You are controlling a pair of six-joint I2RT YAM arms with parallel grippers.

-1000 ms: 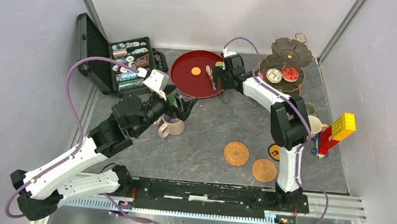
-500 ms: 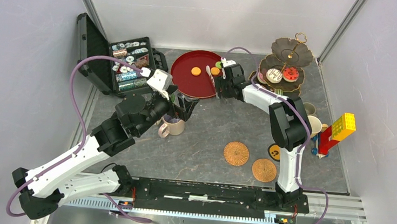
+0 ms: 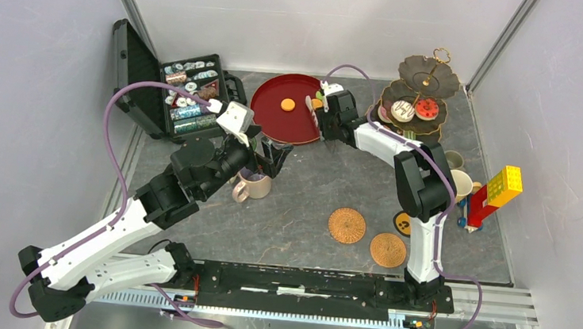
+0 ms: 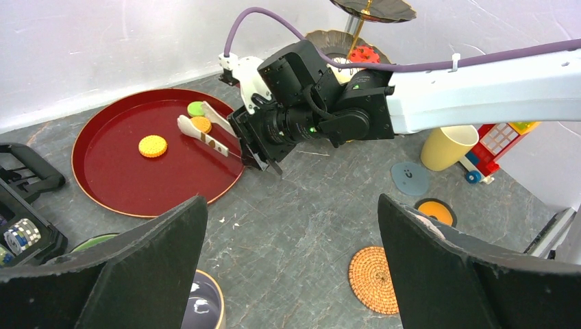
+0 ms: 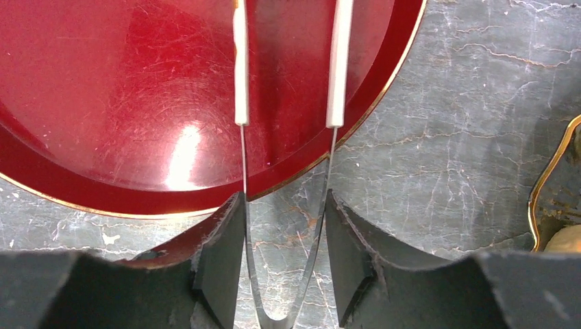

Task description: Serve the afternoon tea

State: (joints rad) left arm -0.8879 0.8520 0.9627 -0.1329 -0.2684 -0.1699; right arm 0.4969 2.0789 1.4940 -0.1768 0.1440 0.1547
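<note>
**Tongs around a small orange cake on the red tray**

Nearest to the arms, two round woven coasters (image 3: 347, 225) lay on the grey stone-patterned table (image 3: 300, 213), a little right of the centre. Further in and to the left, the left gripper (image 4: 289, 201) hung over a beige ceramic mug (image 3: 255, 185). Its fingers were wide apart and nothing was between them. At the right side a pale yellow mug (image 4: 449, 146) stood upright.

Further on, the right gripper (image 5: 284, 205) was closed on thin metal tongs with white tips (image 5: 338, 68), each finger pressing on one wire arm. The tongs reached over the gold rim of the round red tray (image 4: 123, 178). A small orange toy cake (image 4: 201, 124) sat on the tray between the two white tips. Whether the tips squeezed it could not be told. A small green toy cake (image 4: 196, 108) lay just beyond it. A round orange waffle-patterned cake (image 4: 153, 145) lay apart to the left, near the middle of the tray.

At the far right the dark three-tier stand with a gold handle (image 3: 418, 66) stood upright. A white cake (image 3: 402, 110) and a red cake (image 3: 428, 107) lay side by side on one lower tier, but which tier was not clear. At the far left an open black case (image 3: 133, 71) held small items.
</note>
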